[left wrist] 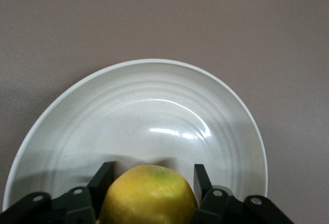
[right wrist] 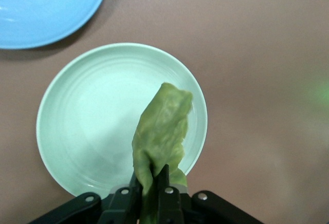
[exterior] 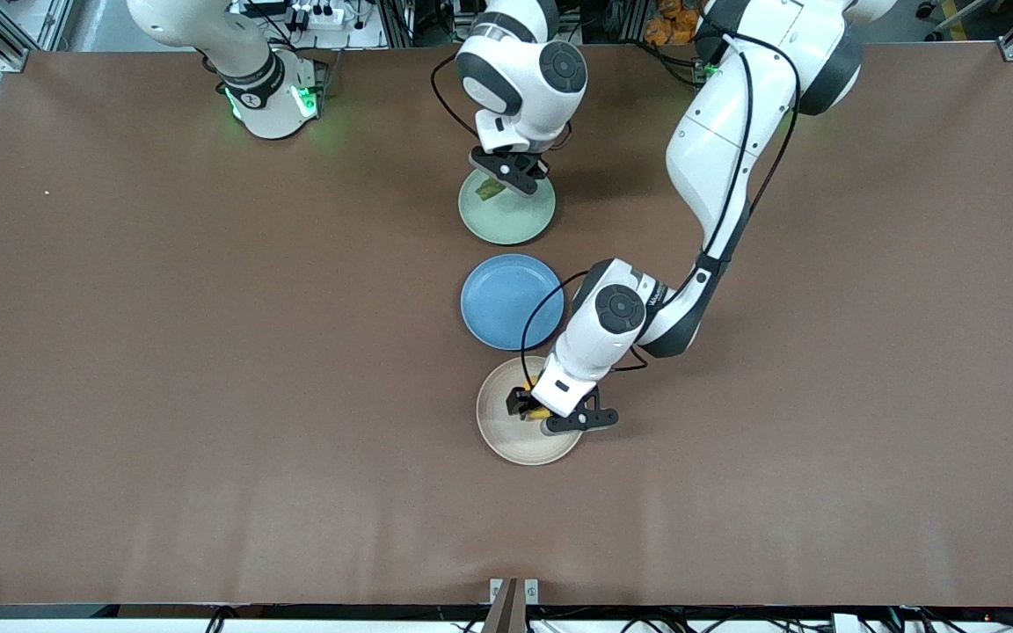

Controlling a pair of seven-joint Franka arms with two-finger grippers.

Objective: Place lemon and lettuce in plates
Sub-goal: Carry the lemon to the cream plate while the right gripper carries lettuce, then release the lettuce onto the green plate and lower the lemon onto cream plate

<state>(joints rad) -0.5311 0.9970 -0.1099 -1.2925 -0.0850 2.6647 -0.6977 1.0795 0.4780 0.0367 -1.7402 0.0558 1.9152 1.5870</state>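
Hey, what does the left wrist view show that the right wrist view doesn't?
Only the left wrist view: the lemon between the left gripper's fingers, over the beige plate.
Only the right wrist view: the lettuce pinched in the right gripper, hanging over the mint plate, with the blue plate beside it.
Both: a gripper with an item over a plate, on the brown table.

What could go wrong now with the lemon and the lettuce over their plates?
1. The lemon sits between the left gripper's fingers above the beige plate; released, it may roll off.
2. The lettuce hangs from the right gripper near the mint green plate's rim, so it may land partly outside.
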